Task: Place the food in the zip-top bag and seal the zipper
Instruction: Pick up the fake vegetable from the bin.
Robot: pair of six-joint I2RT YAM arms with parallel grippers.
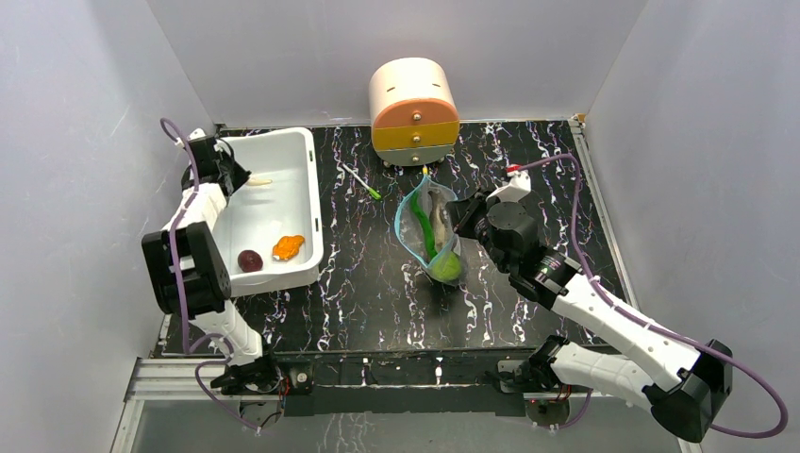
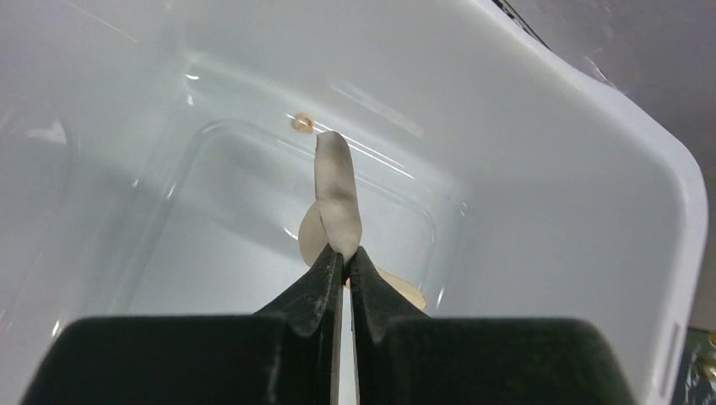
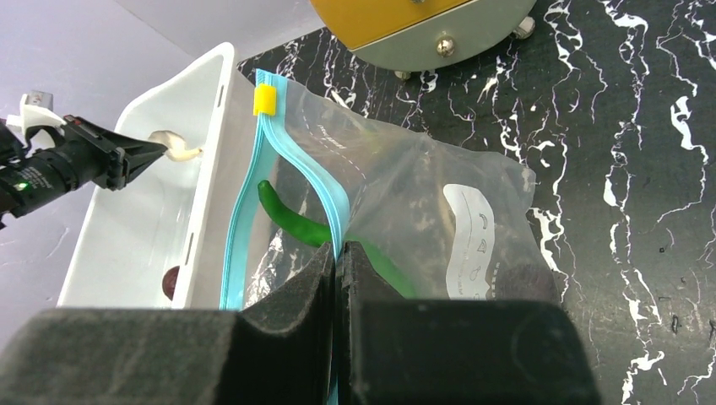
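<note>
The clear zip-top bag [image 1: 426,226] lies mid-table, mouth open, holding the grey-brown fish [image 1: 438,220], the green pepper [image 1: 422,236] and the lime-green fruit [image 1: 447,267]. My right gripper [image 3: 338,250] is shut on the bag's teal zipper strip [image 3: 328,202], below its yellow end tab [image 3: 265,99]. My left gripper [image 2: 344,256] is at the far end of the white tub [image 1: 304,170], shut on a pale cream toy piece [image 2: 336,186] held above the tub floor. The dark purple ball [image 1: 250,260] and the orange lump [image 1: 288,247] lie in the tub's near end.
A round cream, orange and grey drawer unit [image 1: 413,111] stands at the back. The white pen with a green tip [image 1: 361,181] lies between tub and bag. Grey walls close in both sides.
</note>
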